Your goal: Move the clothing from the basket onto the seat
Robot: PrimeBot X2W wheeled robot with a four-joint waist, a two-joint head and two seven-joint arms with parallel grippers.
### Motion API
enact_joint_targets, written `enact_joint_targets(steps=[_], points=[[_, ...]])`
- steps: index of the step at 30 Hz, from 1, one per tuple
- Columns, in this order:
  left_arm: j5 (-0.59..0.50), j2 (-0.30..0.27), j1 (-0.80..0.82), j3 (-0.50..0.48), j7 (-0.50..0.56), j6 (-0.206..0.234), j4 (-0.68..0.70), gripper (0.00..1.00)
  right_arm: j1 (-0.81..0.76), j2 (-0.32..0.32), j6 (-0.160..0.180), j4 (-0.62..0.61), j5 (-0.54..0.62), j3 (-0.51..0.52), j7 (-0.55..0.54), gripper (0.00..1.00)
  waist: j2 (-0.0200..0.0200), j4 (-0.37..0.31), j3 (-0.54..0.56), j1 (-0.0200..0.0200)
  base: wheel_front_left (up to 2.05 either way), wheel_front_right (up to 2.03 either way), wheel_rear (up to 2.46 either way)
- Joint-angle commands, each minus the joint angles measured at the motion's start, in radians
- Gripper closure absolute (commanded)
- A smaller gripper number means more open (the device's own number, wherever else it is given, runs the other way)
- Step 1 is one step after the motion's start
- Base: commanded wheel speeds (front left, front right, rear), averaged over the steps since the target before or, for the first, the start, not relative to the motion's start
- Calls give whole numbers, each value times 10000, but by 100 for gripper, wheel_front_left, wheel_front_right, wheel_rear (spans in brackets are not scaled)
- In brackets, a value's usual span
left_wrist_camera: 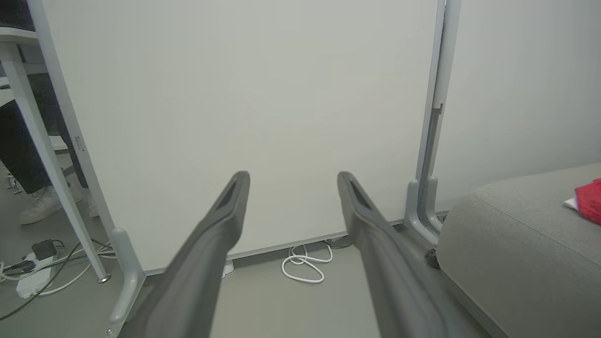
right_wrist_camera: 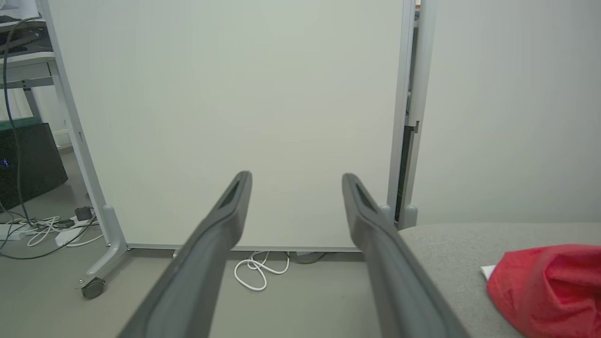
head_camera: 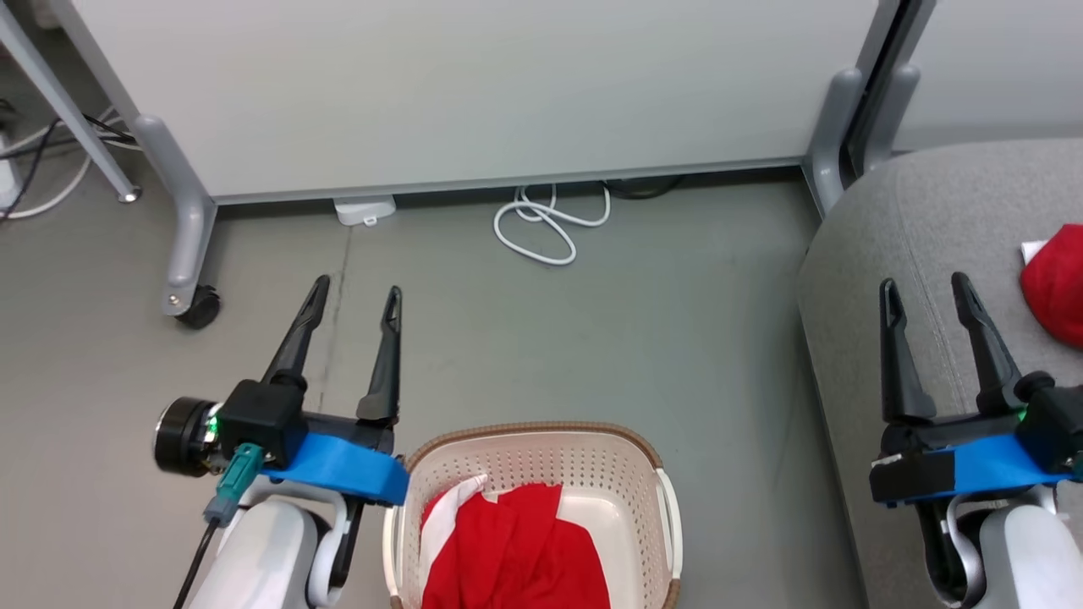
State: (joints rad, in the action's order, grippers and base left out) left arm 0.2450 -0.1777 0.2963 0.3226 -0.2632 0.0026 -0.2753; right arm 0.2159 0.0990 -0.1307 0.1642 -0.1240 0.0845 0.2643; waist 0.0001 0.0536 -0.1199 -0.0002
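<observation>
cut off: the basket (head_camera: 541, 436) and the red cloth (head_camera: 516, 541) in it run off the bottom edge; the other red cloth (head_camera: 1056, 283) runs off the right edge.
red cloth: bunched up inside the basket.
other red cloth: lies on the grey seat (head_camera: 914, 220).
left fingers (head_camera: 385, 355): spread wide, holding nothing, over the floor (head_camera: 634, 321) just left of the basket.
right fingers (head_camera: 897, 355): spread wide, holding nothing, over the seat's edge, near the other red cloth but not touching it.
room: grey floor, a white wall board (head_camera: 474, 85), a looped white cord (head_camera: 546, 224) at its foot.
open room: a strip of floor between basket and seat.
</observation>
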Motion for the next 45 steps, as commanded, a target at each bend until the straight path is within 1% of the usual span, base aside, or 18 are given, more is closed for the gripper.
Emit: enact_joint_targets(steps=[1,6,18,25,32,45], points=[[-71,41,-214,-148,-23,50,60,0,-221,-62,-1,-85,41,-8,3,0,-1,156,199,2,0,0,0],[-293,171,-829,-761,-23,13,211,0,-656,-222,-1,-250,122,-93,1,0,-1,277,518,2,0,0,0],[-739,587,-1892,-1615,-23,-287,490,0,-1658,-398,-1,-399,239,-240,3,0,-1,391,1032,2,0,0,0],[-980,751,-2171,-2010,-23,-352,758,0,-2027,-467,-3,-689,351,27,1,0,-1,348,1151,2,0,0,0],[-1125,901,-2318,-2354,-23,-438,865,0,-2177,-490,-3,-814,428,172,1,0,-1,324,1190,2,0,0,0],[-1329,1073,-2395,-2616,-23,-597,836,0,-2067,-493,-3,-637,259,76,1,0,-1,279,1320,2,0,0,0]])
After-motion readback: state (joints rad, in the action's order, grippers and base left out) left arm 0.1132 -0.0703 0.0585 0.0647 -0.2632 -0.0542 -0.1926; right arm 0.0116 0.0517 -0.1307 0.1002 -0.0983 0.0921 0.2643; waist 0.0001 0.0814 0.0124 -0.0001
